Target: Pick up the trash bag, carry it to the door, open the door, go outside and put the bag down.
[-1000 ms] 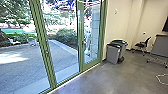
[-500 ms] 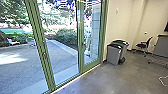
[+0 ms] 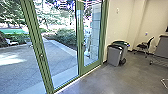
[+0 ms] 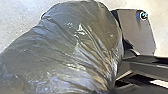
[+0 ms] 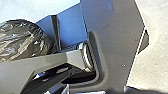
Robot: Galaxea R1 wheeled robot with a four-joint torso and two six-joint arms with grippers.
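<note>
Head view: green-framed glass doors (image 3: 80, 58) stand ahead, paved yard (image 3: 22, 68) beyond the glass; grey bins (image 3: 115, 55) sit near the wall, a chair (image 3: 143, 46) farther off. The doors look closed, so the outdoor part of the task appears undone. Left wrist view: the trash bag (image 4: 75, 42) lies close before the camera, dark thin film, bulging at one end and creased toward a narrow gather. Handling estimate: soft, shape shifting with its contents, film somewhat slippery and liable to tear on a sharp edge; weight probably modest (fullness is a poor guide to mass, noted as a guess). Best hold is the gathered neck, where the folds bunch and several layers share the load; a pinch on the taut bulge would likely slide or rip. Left pincer: opening cannot be told, nor whether it grips the neck, though the folds converging near that wrist make a hold plausible. Right wrist view: the bag's rounded, glossy side near the robot's dark plate (image 5: 115, 37). Right pincer: opening and any contact cannot be told.
</note>
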